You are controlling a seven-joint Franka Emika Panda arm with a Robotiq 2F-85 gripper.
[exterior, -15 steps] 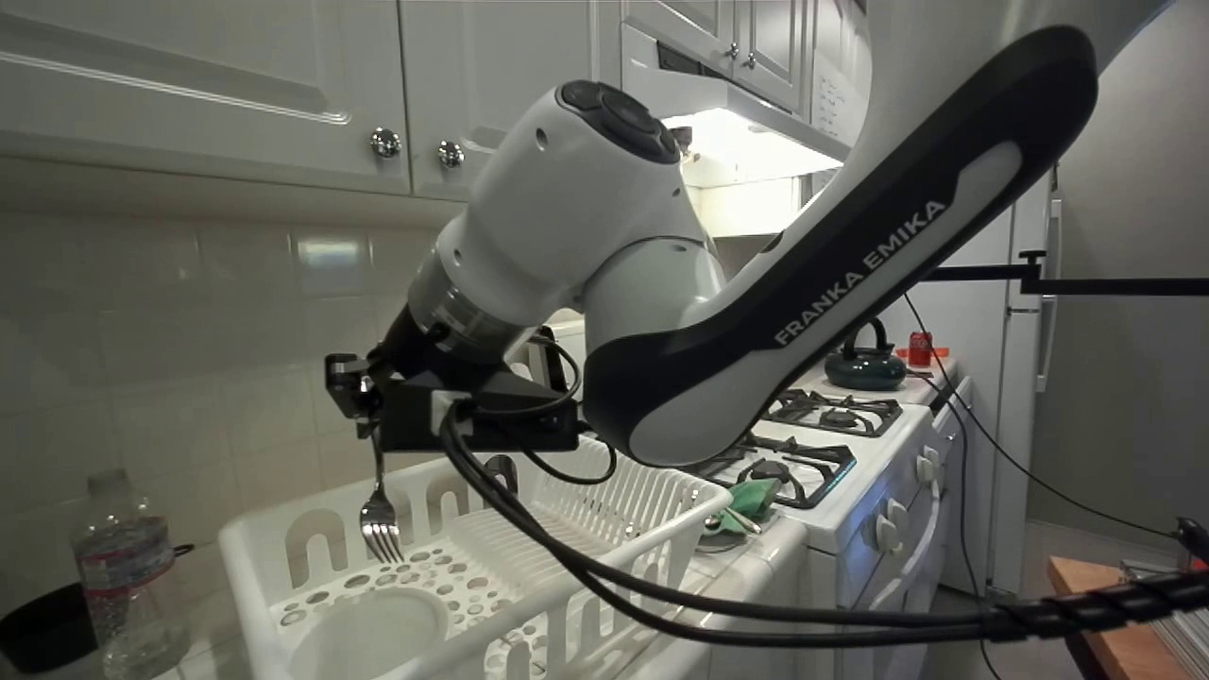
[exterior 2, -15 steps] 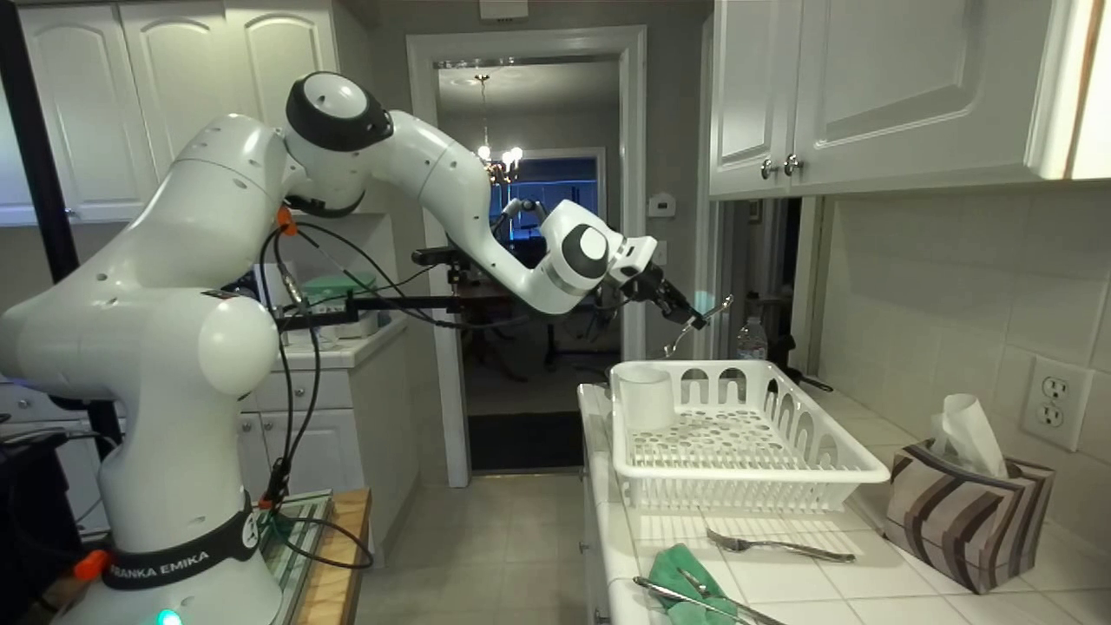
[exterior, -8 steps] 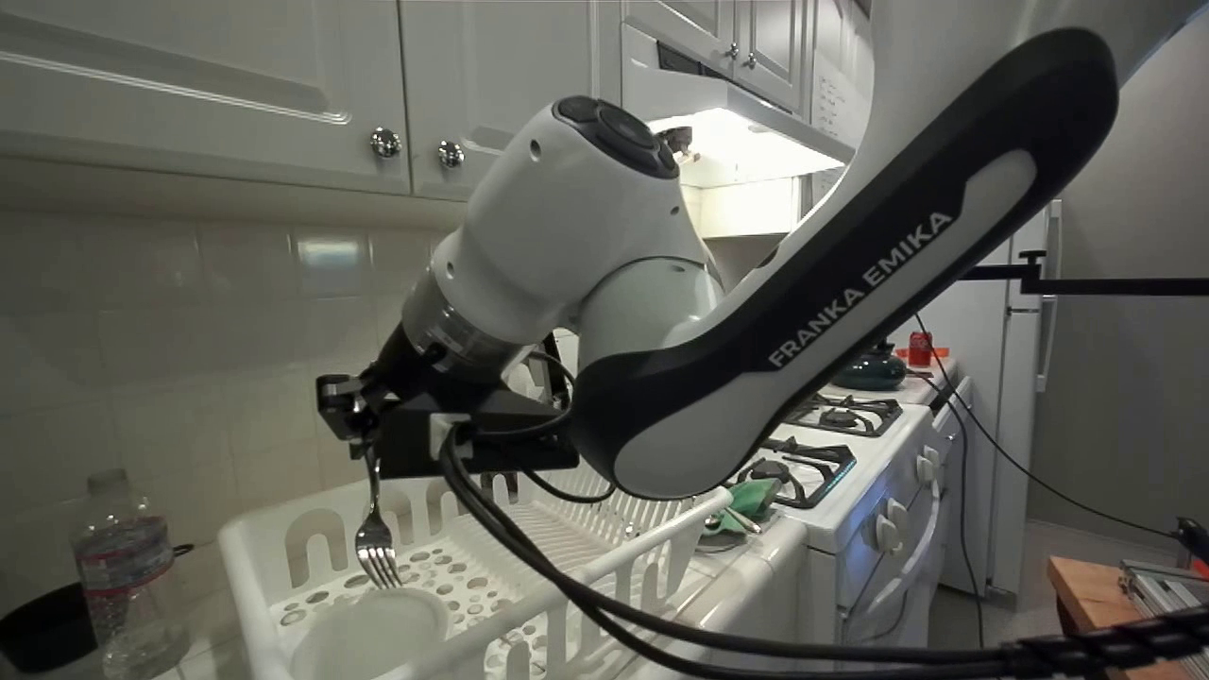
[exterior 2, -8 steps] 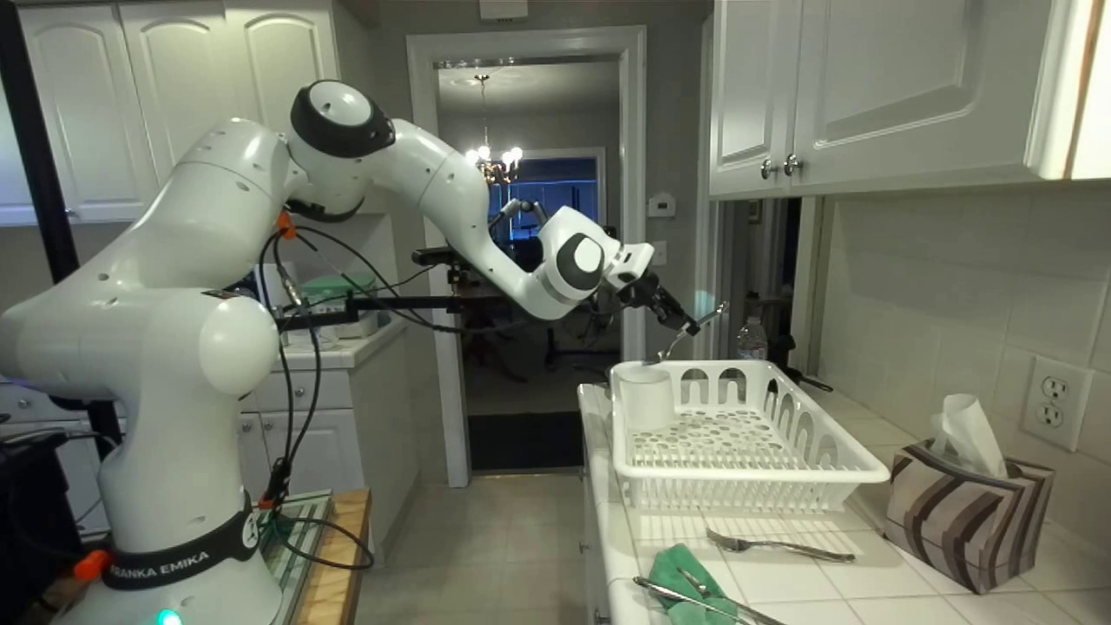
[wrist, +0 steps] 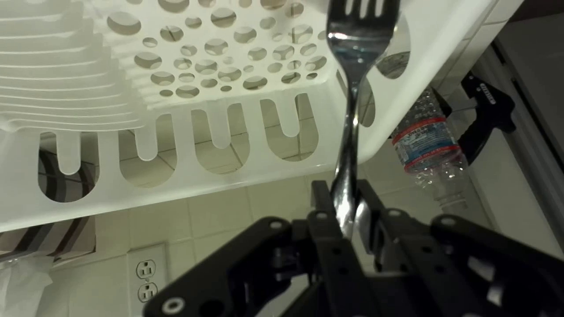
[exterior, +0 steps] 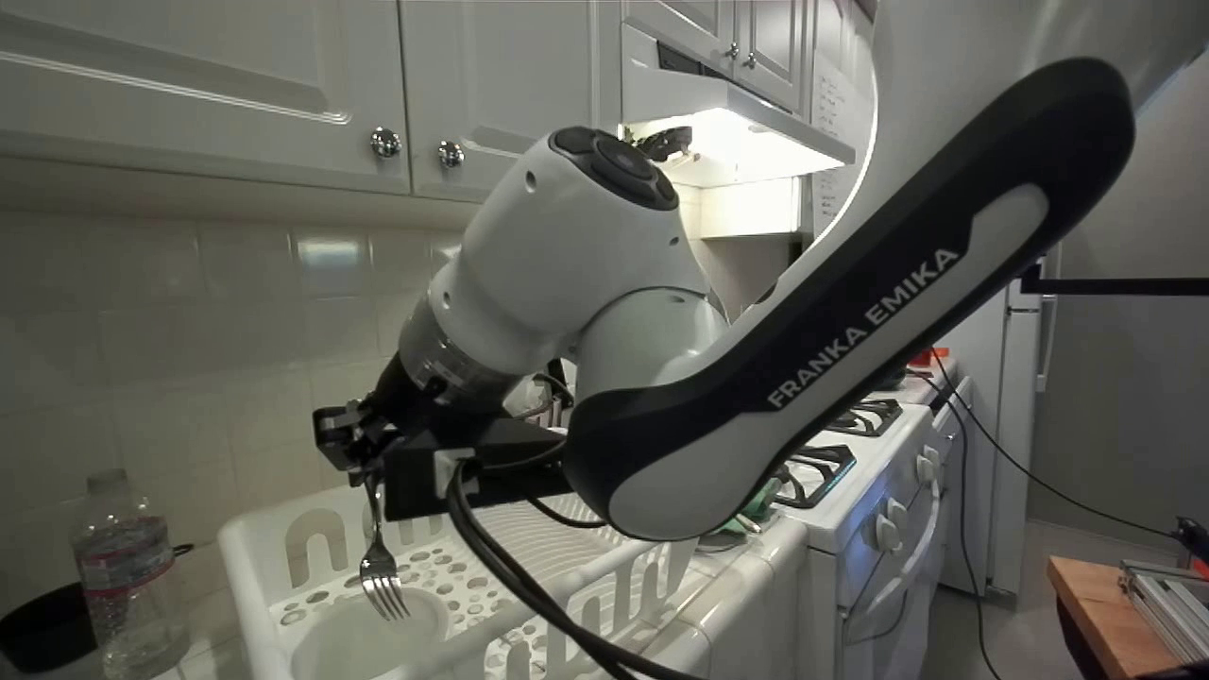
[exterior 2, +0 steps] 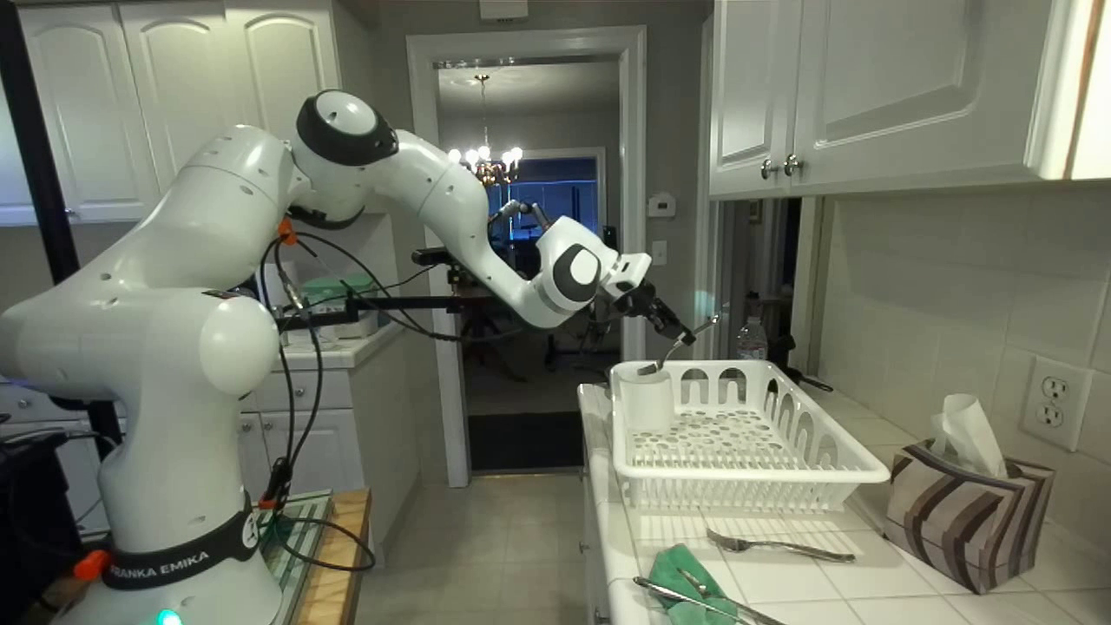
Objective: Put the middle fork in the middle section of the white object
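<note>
My gripper is shut on the handle of a metal fork, which hangs tines down and tilted over the white dish rack. In an exterior view the gripper is above the rack's far end, and the fork's tines are at the top rim of the white round compartment. I cannot tell if they are inside it. In the wrist view the fork runs up from between the fingertips, over the corner of the rack; its tine ends are cut off.
A second fork lies on the tiled counter before the rack, near a green cloth with utensils on it. A tissue box stands beside the rack. A plastic bottle stands by its end. Wall cabinets hang above.
My gripper has moved down with the fork in it, and slightly away from the wall. The tines have come down to the rim of the round compartment. The rack has not moved.
</note>
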